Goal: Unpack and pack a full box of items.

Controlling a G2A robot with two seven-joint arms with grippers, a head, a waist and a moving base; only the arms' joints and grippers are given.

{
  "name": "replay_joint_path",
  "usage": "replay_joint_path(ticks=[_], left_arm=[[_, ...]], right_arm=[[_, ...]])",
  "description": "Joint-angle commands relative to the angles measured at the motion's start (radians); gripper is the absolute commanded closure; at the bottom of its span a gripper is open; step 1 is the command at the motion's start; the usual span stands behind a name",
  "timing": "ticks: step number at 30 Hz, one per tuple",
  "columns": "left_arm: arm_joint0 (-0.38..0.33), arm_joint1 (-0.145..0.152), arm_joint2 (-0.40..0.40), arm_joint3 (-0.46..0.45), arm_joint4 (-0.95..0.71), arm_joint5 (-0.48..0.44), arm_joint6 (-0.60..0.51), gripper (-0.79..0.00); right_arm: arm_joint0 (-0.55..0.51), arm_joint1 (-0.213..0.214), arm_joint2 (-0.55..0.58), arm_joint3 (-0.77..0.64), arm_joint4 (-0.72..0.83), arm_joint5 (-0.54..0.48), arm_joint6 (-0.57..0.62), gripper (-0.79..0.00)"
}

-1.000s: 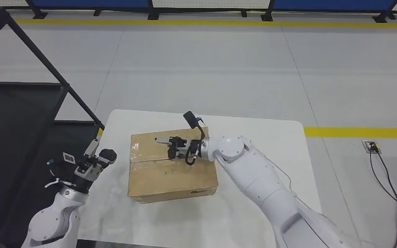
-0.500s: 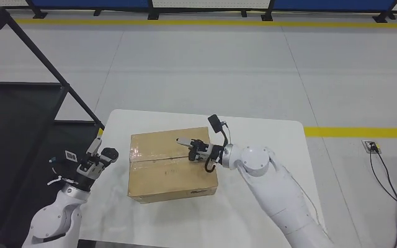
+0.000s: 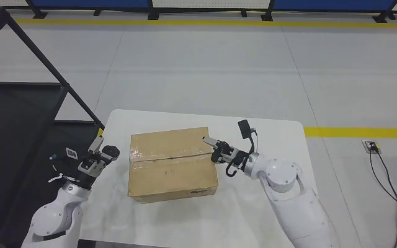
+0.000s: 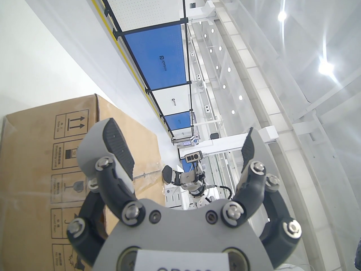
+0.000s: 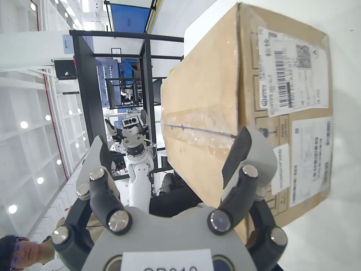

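Note:
A brown cardboard box (image 3: 172, 162) stands in the middle of the white table, its top seam closed with clear tape (image 5: 197, 133). My right gripper (image 3: 214, 147) hovers open at the box's right edge, level with the top. In the right wrist view the right gripper (image 5: 169, 156) has nothing between its fingers, and the box's labelled end (image 5: 293, 80) lies just ahead. My left gripper (image 3: 103, 149) is open and empty, a short way left of the box. From the left wrist view the left gripper (image 4: 183, 148) faces the box's printed side (image 4: 42, 170).
The white table (image 3: 267, 133) has bare surface to the right of the box and along its front. A black metal frame (image 3: 43, 105) with dark netting stands off the table's left edge, close to the left arm.
My right gripper has drawn back to the right, from over the middle of the box's top to its right edge. The left arm has hardly moved.

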Motion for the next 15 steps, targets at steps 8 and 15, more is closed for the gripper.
replay_joint_path(ticks=[8, 15], left_arm=[[-0.002, 0.001, -0.025, 0.005, -0.024, 0.016, 0.057, -0.784], [-0.002, 0.001, -0.026, 0.006, -0.027, 0.018, 0.063, -0.784]], right_arm=[[-0.104, 0.025, 0.146, -0.087, 0.063, -0.125, -0.031, -0.785], [-0.103, 0.024, 0.141, -0.085, 0.062, -0.118, -0.031, -0.785]])
